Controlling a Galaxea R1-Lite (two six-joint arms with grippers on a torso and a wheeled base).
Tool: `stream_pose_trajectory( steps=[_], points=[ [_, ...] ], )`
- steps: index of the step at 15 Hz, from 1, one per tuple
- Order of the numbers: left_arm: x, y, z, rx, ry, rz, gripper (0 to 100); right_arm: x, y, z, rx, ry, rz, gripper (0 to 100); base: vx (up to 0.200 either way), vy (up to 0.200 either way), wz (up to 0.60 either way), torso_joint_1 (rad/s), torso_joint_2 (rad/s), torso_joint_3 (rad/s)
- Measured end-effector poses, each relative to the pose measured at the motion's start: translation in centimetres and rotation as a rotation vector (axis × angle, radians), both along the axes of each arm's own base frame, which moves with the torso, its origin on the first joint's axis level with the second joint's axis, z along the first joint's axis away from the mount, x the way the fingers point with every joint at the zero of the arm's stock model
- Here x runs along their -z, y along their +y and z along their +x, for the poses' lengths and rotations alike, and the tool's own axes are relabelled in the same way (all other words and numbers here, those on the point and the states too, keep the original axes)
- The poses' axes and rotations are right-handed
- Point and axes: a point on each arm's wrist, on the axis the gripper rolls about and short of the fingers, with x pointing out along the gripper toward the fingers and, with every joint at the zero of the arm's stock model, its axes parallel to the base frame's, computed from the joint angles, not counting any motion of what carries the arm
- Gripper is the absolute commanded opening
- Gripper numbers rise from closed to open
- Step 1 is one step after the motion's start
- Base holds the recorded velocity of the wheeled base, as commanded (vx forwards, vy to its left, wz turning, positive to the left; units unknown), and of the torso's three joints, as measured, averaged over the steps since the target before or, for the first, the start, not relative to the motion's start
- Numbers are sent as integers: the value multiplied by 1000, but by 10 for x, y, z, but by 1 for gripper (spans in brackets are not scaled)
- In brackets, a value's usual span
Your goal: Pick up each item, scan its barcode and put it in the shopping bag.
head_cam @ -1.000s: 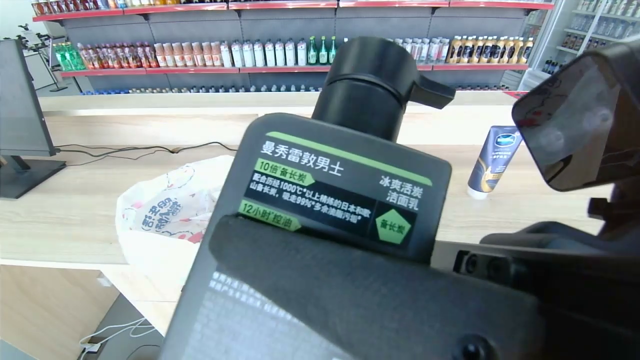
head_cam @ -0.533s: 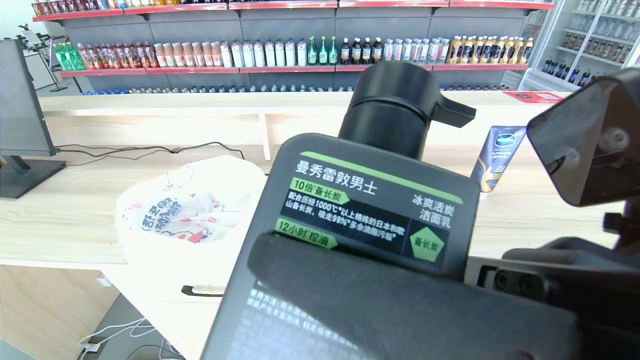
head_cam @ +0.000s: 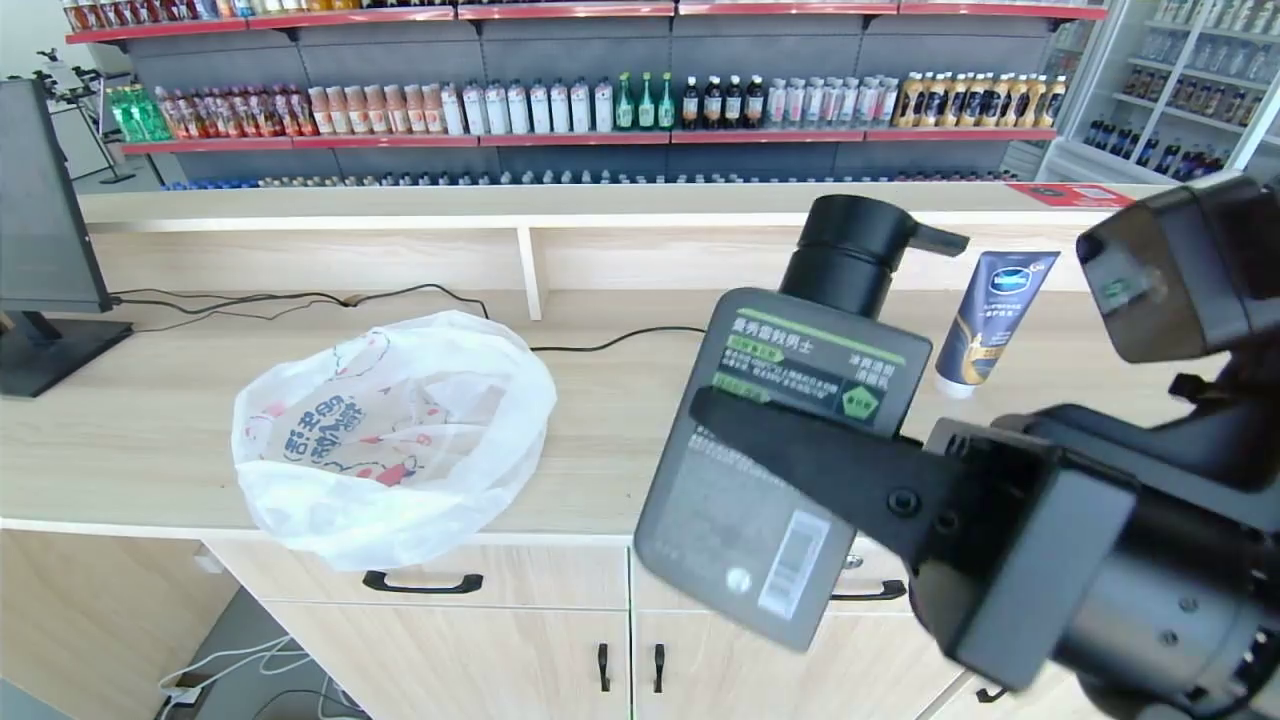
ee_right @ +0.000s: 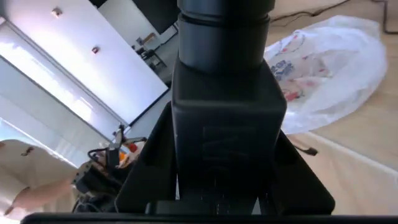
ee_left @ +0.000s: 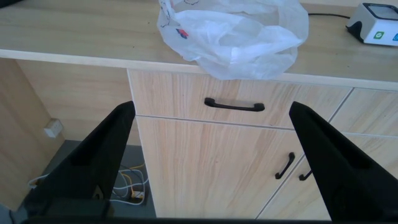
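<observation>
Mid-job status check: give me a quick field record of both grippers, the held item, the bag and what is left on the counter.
right gripper: shut on the black pump bottle, held in the air, pump up
barcode: white label near the bottle's base, facing the head camera
left gripper: open, empty, low before the cabinet drawers
shopping bag: open on the counter, left of the bottle
tube: cap-down on the counter, tilted, not yet picked up
</observation>
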Motion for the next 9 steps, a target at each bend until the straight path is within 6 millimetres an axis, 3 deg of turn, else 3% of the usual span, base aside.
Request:
stream_pose_trajectory(
  steps=[4,9],
  points=[
    [0,0,0,0,0,0,100,3,-39,51,229,-216,-180,0,0,0,0,0,0,0],
    [0,0,0,0,0,0,100,22,-59,109,426,-259,-202,0,0,0,0,0,0,0]
  ],
)
